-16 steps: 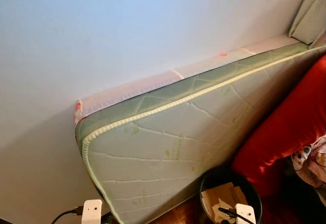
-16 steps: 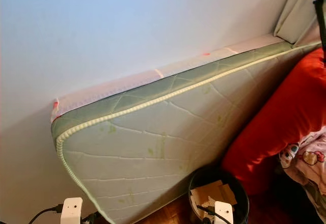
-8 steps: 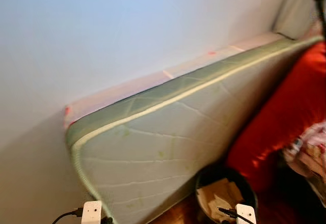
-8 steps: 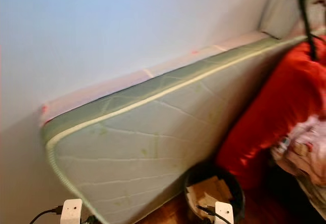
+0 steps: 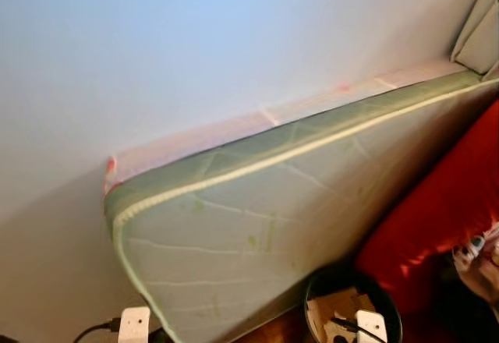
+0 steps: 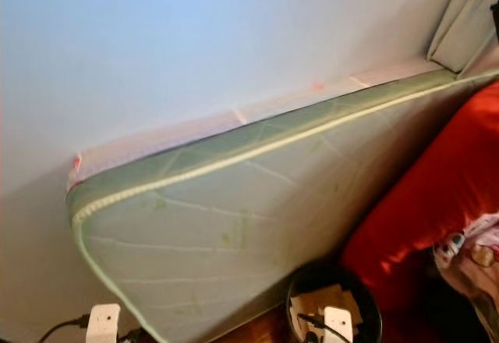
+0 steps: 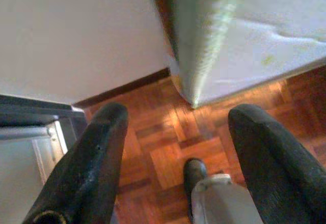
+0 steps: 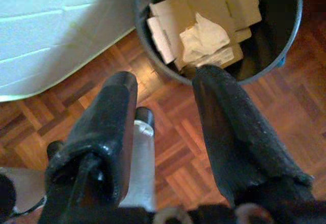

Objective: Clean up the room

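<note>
Against the pale wall (image 5: pixel 195 39) a green quilted mattress (image 5: pixel 257 218) stands on its long edge, tilted, with a red cushion (image 5: pixel 444 203) leaning on its right end and a black waste bin (image 8: pixel 224 30) of cardboard and crumpled paper on the wooden parquet floor (image 7: pixel 163 147) near the mattress's lower edge. The right gripper (image 8: pixel 168 107) hangs just beside the bin's rim, fingers apart and empty. The left gripper (image 7: pixel 178 147) hangs above the floor by the mattress's lower left corner, fingers likewise spread and holding nothing.
</note>
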Controlling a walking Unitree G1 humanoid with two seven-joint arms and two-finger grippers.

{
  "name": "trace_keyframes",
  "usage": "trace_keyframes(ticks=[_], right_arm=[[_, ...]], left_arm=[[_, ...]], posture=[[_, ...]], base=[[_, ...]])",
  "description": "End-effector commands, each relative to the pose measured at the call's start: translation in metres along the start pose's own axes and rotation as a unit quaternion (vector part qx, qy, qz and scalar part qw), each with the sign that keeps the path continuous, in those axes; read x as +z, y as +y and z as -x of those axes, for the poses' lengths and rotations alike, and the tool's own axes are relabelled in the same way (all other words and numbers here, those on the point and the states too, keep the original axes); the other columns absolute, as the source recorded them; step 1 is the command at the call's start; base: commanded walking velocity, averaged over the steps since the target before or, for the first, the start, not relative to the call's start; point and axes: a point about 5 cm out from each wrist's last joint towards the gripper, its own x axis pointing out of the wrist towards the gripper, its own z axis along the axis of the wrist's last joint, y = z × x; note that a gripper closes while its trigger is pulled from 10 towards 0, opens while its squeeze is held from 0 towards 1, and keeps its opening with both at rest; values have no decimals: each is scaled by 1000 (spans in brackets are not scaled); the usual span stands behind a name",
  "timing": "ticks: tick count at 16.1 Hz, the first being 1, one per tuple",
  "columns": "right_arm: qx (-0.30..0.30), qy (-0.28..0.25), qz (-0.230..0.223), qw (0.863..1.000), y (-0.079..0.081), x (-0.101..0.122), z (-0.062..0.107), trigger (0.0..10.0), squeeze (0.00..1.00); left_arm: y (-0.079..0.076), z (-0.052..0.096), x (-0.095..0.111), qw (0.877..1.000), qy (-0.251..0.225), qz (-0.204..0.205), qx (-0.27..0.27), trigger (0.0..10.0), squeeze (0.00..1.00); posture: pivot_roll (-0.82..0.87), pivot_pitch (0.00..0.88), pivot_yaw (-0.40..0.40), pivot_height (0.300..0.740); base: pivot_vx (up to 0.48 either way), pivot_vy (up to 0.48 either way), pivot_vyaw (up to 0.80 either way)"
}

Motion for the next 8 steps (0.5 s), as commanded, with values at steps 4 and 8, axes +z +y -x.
trace_keyframes(ticks=[4,8], right_arm=[[4,31,-32,999,-32,25,-2,10000,0],[1,27,-37,999,-33,25,-2,10000,0]], left_arm=[[-45,3,-10,997,44,43,-52,10000,0],[-45,3,-10,997,44,44,-52,10000,0]], posture=[[95,0,-141,740],[96,0,-143,740]], base=[[0,-299,-645],[0,-308,-281]])
